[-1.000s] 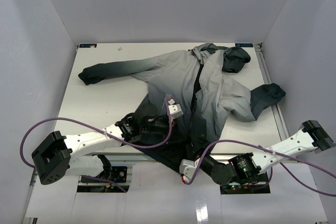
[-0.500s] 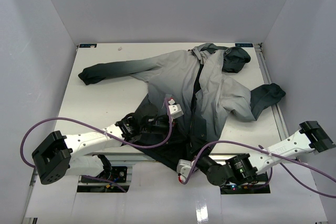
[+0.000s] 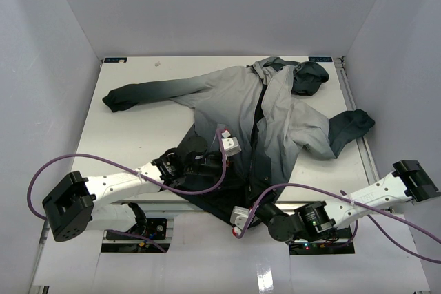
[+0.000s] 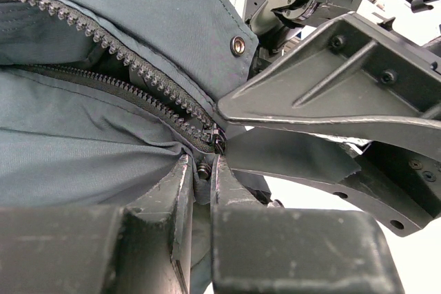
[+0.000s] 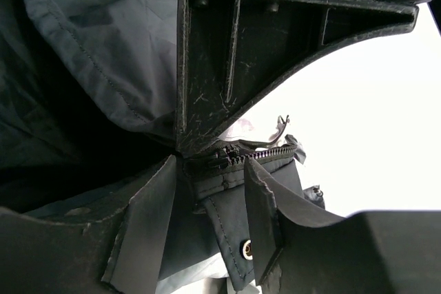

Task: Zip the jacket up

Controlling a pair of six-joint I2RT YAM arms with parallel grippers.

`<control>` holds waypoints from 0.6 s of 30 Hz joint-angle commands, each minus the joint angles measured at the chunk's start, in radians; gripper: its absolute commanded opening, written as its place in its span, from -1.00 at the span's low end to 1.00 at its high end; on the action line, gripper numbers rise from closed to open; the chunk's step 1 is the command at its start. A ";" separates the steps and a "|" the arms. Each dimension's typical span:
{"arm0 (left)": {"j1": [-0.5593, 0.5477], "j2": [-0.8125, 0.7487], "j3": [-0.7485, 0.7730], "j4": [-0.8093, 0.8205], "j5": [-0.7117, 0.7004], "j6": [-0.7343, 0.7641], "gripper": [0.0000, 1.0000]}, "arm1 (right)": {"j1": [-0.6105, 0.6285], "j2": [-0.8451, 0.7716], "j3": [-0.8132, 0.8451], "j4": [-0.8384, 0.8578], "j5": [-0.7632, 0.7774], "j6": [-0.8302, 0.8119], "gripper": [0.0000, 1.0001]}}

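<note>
**Workspace seen from above and from both wrists.** The jacket is laid front-up and unzipped across a white table enclosed by plain white walls. Its hood is at the far right corner and its dark hem at the near edge. The left gripper is pinched on the lower end of the zipper. The fingers of the right gripper are spread astride the hem.

walls: plain pale grey, three sides | table: white top | light: bright, even, soft shadows
</note>
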 commanded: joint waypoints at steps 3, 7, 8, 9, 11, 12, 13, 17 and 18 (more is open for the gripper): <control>-0.006 -0.015 0.034 0.025 0.058 -0.008 -1.00 | -0.014 -0.007 0.033 0.062 0.034 -0.018 -0.12; -0.006 -0.013 0.035 0.024 0.058 -0.008 -1.00 | -0.013 -0.029 0.018 0.097 0.035 -0.043 -0.28; -0.006 -0.012 0.036 0.024 0.058 -0.008 -1.00 | -0.014 -0.035 0.013 0.109 0.035 -0.052 -0.33; -0.006 -0.012 0.035 0.024 0.058 -0.008 -1.00 | -0.014 -0.038 0.009 0.119 0.036 -0.057 -0.36; -0.006 -0.012 0.034 0.024 0.058 -0.008 -1.00 | -0.014 -0.044 0.003 0.134 0.036 -0.065 -0.42; -0.006 -0.012 0.034 0.024 0.058 -0.008 -1.00 | -0.014 -0.046 0.001 0.140 0.036 -0.068 -0.45; -0.006 -0.012 0.034 0.023 0.058 -0.008 -1.00 | -0.014 -0.048 0.000 0.143 0.036 -0.070 -0.47; -0.006 -0.010 0.036 0.021 0.057 -0.008 -1.00 | -0.016 -0.057 -0.002 0.147 0.039 -0.071 -0.51; -0.006 -0.010 0.036 0.021 0.057 -0.007 -1.00 | -0.015 -0.059 -0.003 0.150 0.040 -0.071 -0.51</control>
